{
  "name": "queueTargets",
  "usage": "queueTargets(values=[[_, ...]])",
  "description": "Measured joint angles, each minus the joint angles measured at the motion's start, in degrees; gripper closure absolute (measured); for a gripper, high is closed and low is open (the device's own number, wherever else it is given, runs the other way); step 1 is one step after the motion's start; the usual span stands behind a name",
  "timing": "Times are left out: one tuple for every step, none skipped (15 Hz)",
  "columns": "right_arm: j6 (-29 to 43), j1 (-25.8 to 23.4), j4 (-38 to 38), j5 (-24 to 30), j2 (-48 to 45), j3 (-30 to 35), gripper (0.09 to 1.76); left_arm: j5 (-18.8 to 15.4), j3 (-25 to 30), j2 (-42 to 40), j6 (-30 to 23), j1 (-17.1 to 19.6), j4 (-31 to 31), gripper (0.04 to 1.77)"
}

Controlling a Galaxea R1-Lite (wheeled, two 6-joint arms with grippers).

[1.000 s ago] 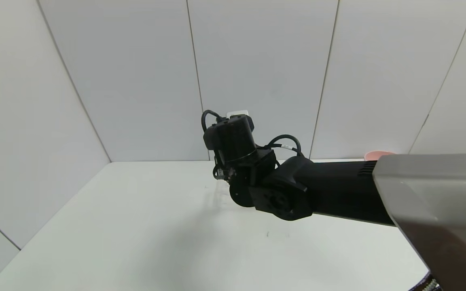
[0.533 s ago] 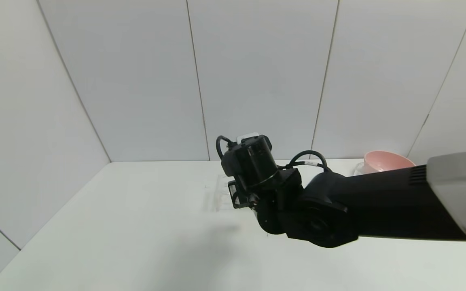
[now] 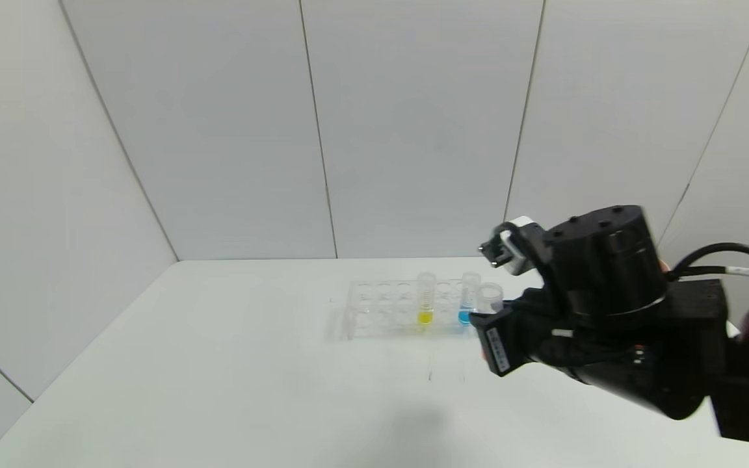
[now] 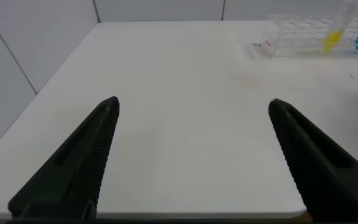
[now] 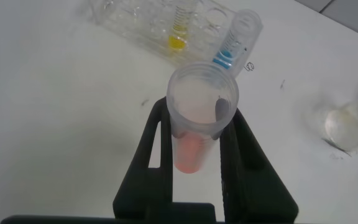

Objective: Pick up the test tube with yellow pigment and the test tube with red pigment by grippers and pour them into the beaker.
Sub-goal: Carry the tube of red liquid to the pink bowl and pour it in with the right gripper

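Head view first: the right end effector [image 3: 498, 305] is up over the right side of the white counter [image 3: 218, 364], and you can just make out the clear rim of a tube poking out beside the rack [image 3: 407, 309]. The yellow tube [image 3: 426, 299] sits in that rack with the blue tube [image 3: 468, 299] next to it.

Left wrist view: the left end effector [image 4: 191, 162] is spread wide with nothing in it, hanging over bare counter, well away from the rack off in the distance. Looks parked.

Right wrist view: here it's obvious, the right one is clamped on the red tube [image 5: 199, 121], with orange-red liquid sitting in the rounded bottom. The beaker [image 5: 348, 124] is off to one side, apart from the tube, and I can't see any colour in it.

So my guess: red is lifted but not poured, yellow hasn't been touched. Both pours are left.
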Motion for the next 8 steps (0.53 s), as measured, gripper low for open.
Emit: queueTargets(values=[[-2.96, -2.9, 0.22, 3.18, -3.47, 3.05, 1.35, 0.0, 0.0, 0.0, -0.02, 0.0, 0.0, 0.09], [-5.46, -5.9, 0.51, 5.95, -6.28, 5.42, 1.35, 0.0, 0.0, 0.0, -0.02, -0.02, 0.0, 0.09], [-7.7, -8.92, 0.84, 8.37, -8.59, 7.35, 1.35, 0.0, 0.0, 0.0, -0.02, -0.02, 0.0, 0.09], [-9.78, -12.08, 0.88, 10.87, -10.58, 8.81, 1.35, -0.02, 0.0, 0.0, -0.02, 0.0, 0.0, 0.09], [-11.34, -14.88, 0.99, 13.47, -12.03, 9.72, 1.35, 0.0, 0.0, 0.0, -0.02, 0.0, 0.0, 0.09], [-12.71, -17.62, 0.99, 16.02, -13.09, 10.22, 1.35, 0.0, 0.0, 0.0, -0.02, 0.0, 0.0, 0.09], [-14.24, -20.32, 0.99, 18.41, -13.89, 10.5, 1.35, 0.0, 0.0, 0.0, -0.02, 0.0, 0.0, 0.09], [-16.54, -23.37, 1.01, 20.76, -14.41, 10.63, 1.35, -0.02, 0.0, 0.0, 0.0, 0.0, 0.0, 0.09]])
